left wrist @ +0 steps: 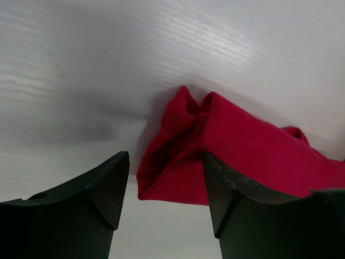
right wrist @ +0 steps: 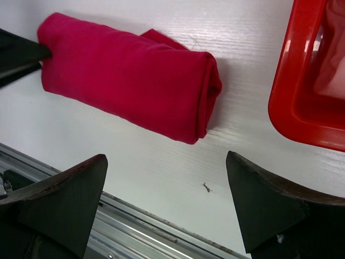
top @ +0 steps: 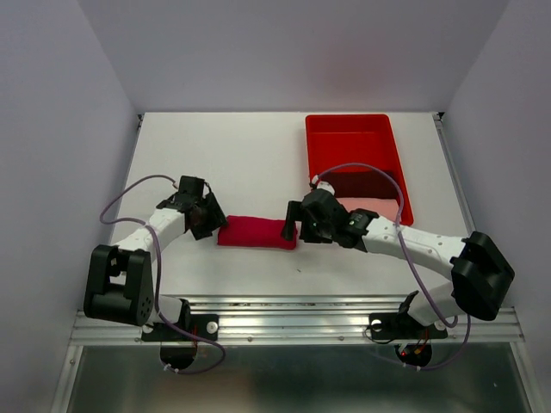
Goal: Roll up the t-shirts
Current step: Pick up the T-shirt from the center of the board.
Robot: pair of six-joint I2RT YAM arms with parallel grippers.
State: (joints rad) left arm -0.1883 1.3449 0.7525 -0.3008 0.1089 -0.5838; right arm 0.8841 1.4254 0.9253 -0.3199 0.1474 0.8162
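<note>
1. a bright crimson-red soft cloth t-shirt lies as a short thick roll on the white table, running left to right near the front edge, between the two grippers
2. the left gripper is at the roll's left end with its black fingers spread apart; in the left wrist view the crumpled end of the cloth lies just beyond and partly between them, and one finger hides part of it, but nothing is squeezed
3. in the right wrist view a black fingertip of the left arm touches the roll's far end
4. the right gripper is at the roll's right end, its dark fingers wide apart and holding nothing; the roll lies beyond the fingertips, its layered, folded end turned toward the tray
5. a rigid glossy red plastic tray stands at the back right of the table, near the roll but apart from it
6. at the tray's near end lie a dark maroon cloth shirt and, in front of it, a pale pink cloth shirt
7. a silver metal rail runs along the table's front edge
</note>
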